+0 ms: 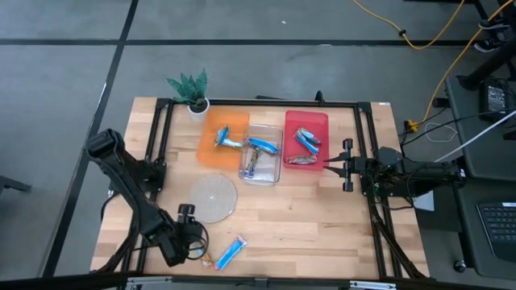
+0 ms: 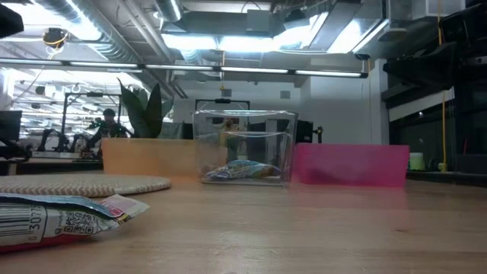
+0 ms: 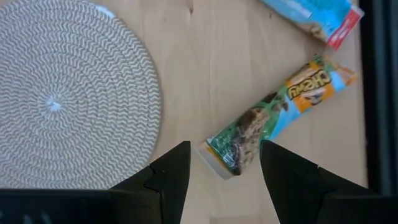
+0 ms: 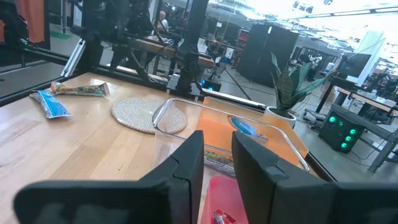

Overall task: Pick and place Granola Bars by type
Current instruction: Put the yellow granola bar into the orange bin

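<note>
My left gripper (image 3: 225, 171) is open near the table's near edge, pointing down. Its fingers hover well above the near end of a green-and-orange wrapped granola bar (image 3: 273, 118) that lies flat on the wood. A bright-blue bar (image 3: 311, 15) lies just beyond it and also shows in the high view (image 1: 230, 253). More bars lie in the orange bin (image 1: 224, 138), the clear bin (image 1: 262, 153) and the red bin (image 1: 306, 143). My right gripper (image 1: 332, 166) is nearly shut and empty beside the red bin.
A round woven mat (image 1: 211, 197) lies next to my left gripper and also shows in the left wrist view (image 3: 68, 93). A small potted plant (image 1: 193, 90) stands at the far left corner. A black frame (image 1: 367, 145) rims the table. Bare wood lies at the near right.
</note>
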